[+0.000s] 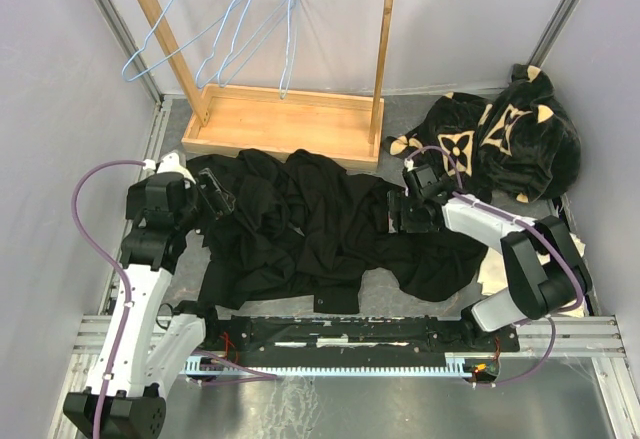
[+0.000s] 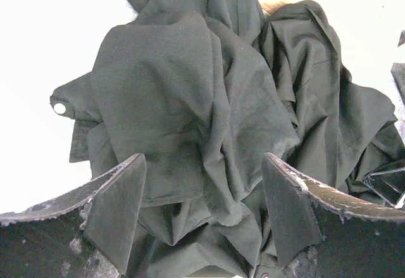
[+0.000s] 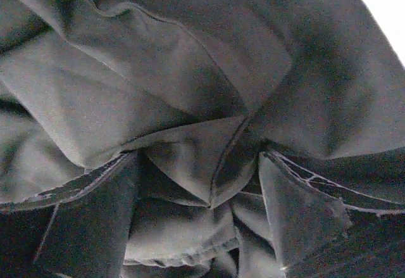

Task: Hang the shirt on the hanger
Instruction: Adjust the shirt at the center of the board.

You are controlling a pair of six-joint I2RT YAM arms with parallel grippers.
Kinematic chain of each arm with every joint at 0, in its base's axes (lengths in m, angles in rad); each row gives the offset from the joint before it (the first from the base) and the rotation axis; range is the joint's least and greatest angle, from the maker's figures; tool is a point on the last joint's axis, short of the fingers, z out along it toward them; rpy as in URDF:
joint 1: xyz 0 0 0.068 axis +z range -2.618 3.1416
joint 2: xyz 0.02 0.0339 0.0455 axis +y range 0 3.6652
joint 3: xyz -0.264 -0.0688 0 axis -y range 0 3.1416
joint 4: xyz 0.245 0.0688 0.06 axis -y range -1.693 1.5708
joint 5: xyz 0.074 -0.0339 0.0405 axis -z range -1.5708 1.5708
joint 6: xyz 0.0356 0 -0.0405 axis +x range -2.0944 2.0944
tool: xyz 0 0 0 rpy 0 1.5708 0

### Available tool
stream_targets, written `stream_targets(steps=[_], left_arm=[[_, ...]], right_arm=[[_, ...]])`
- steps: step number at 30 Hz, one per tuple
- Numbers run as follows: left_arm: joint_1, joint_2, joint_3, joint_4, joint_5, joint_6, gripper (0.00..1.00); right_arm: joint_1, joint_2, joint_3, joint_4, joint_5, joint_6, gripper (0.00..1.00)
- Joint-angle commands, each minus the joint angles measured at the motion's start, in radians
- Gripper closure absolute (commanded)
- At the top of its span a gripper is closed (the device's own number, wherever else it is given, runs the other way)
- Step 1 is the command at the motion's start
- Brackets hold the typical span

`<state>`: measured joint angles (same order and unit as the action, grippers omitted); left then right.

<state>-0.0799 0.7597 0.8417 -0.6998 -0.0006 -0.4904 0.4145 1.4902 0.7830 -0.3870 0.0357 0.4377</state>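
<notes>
Grey tabletop (image 1: pixel 400 109) with walls around it. The biggest thing on it is the light wooden rack (image 1: pixel 280 124) at the far side, a flat base with two uprights.

Right in front of that base is the plain black soft-cloth shirt (image 1: pixel 320 224). It's crumpled in a wide heap across the middle of the table, between the two arms and not on any hanger. From above I honestly can't tell whether that heap is one garment or more.

Off in the far right corner there's a black plush garment with tan flower shapes (image 1: pixel 510 129), just beside the heap's right end.

The left gripper (image 1: pixel 222 202) is at the left edge of the heap. Its wrist view shows the fingers (image 2: pixel 117 208) spread wide and released, with rumpled cloth under and between them and nothing pinched.

The right gripper (image 1: pixel 395 214) is pushed into the right side of the heap. Its fingers (image 3: pixel 297 214) are also apart, with a fold of cloth bunched loosely in the gap, not clamped.

The thin light-blue wire hangers (image 1: pixel 288 39) dangle from the rack's top, well apart from the shirt.

Smallest bit: a little round white dot (image 2: pixel 59 108) at a cloth edge in the left wrist view.
</notes>
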Motion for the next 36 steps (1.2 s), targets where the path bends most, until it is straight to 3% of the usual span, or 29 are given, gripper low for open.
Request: stream_targets(steps=[1,5,10,14,19,25,29,33,36], left_arm=[[0.006,-0.037,0.025,0.050,-0.018,0.066,0.21],[0.006,-0.067,-0.022,0.086,-0.006,0.037,0.24],[0.005,-0.087,-0.027,0.080,-0.035,0.030,0.26],[0.005,-0.085,-0.032,0.089,-0.029,0.029,0.26],[0.005,-0.071,-0.030,0.084,-0.023,0.030,0.26],[0.006,-0.073,-0.032,0.085,-0.035,0.027,0.26],[0.005,-0.077,-0.033,0.087,-0.042,0.026,0.26],[0.005,-0.077,-0.035,0.092,-0.035,0.026,0.25],[0.006,-0.081,-0.039,0.101,-0.021,0.029,0.25]], right_arm=[[0.016,0.007,-0.022,0.085,-0.042,0.027,0.24],[0.089,0.034,-0.008,0.096,-0.028,0.098,0.46],[0.279,0.102,0.067,0.106,0.085,0.238,0.76],[0.411,0.190,0.150,0.196,0.116,0.384,0.86],[0.542,0.367,0.413,0.210,0.086,0.390,0.87],[0.635,0.468,0.686,0.181,0.006,0.220,0.76],[0.648,0.370,0.682,0.099,0.119,0.120,0.48],[0.648,0.227,0.604,-0.040,0.349,0.091,0.19],[0.646,0.131,0.557,-0.159,0.489,0.091,0.09]])
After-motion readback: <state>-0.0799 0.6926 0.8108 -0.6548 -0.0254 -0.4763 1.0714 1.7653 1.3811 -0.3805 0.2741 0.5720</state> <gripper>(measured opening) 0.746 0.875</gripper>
